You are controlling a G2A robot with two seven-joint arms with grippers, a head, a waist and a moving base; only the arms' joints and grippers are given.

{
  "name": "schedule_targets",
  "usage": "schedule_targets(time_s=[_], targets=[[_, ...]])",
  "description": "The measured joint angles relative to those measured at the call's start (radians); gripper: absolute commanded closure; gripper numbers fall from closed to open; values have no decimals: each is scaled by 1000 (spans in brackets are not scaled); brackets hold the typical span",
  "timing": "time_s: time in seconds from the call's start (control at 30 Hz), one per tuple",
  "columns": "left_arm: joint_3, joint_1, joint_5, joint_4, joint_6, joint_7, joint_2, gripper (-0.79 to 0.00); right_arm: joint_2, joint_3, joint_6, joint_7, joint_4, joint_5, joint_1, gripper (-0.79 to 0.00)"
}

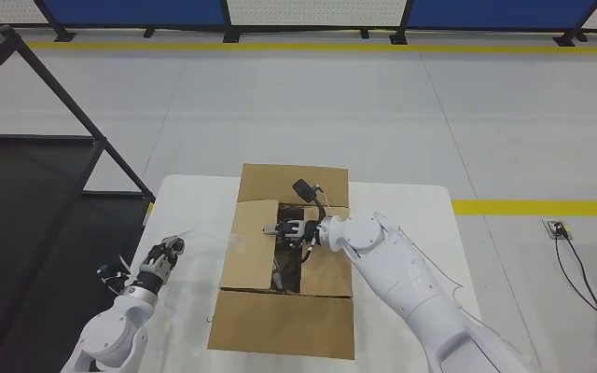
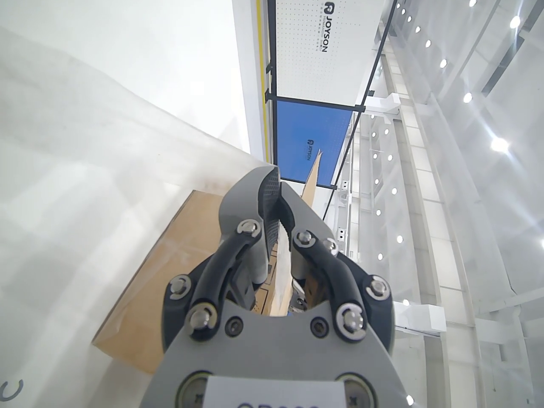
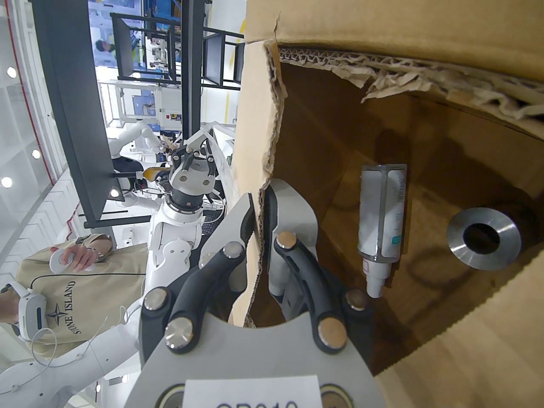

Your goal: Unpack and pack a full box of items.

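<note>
Looking down into the brown corrugated cardboard box [image 3: 382, 1] now. It sits in the middle of the white worktop [image 1: 410, 200] with its flaps open.

On the box floor I've got a clear plastic spray bottle [image 3: 382, 214] with a white label and a white nozzle, lying flat on its side along one wall. Just beside it, not touching, is a brushed-metal cylinder [image 3: 484, 237] with a dark round bore, and the bored end faces my right wrist camera. From the top view the rest of the interior is too dark for me to read.

My right gripper [image 1: 283, 228] is at the box's left-hand flap [image 3: 255, 108] and clamped on it, one finger on each face of the board. It holds right at a ragged, torn edge. The neighbouring rim is ripped too, with exposed fluting and peeled curls of paper liner.

My left gripper [image 2: 274, 188] hangs near the worktop's left edge, well apart from the box. Its ribbed fingertips are pressed together on a thin translucent plastic film [image 2: 85, 171], cloudy and creased, which drapes away from the tips.
</note>
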Motion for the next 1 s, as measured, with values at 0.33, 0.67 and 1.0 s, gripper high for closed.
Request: schedule_targets(time_s=[0.33,0.67,1.0], targets=[[-22,8,1,6,-2,15,-5,0,-1,15,-5,5,1,-12,-1,0],[-26,1,9,10,4,11,-11,-151,-1,29,-6,10,1,-23,-2,0],[-25,-3,28,11,7,14,-17,-348,-4,38,-3,20,2,-34,-2,0]])
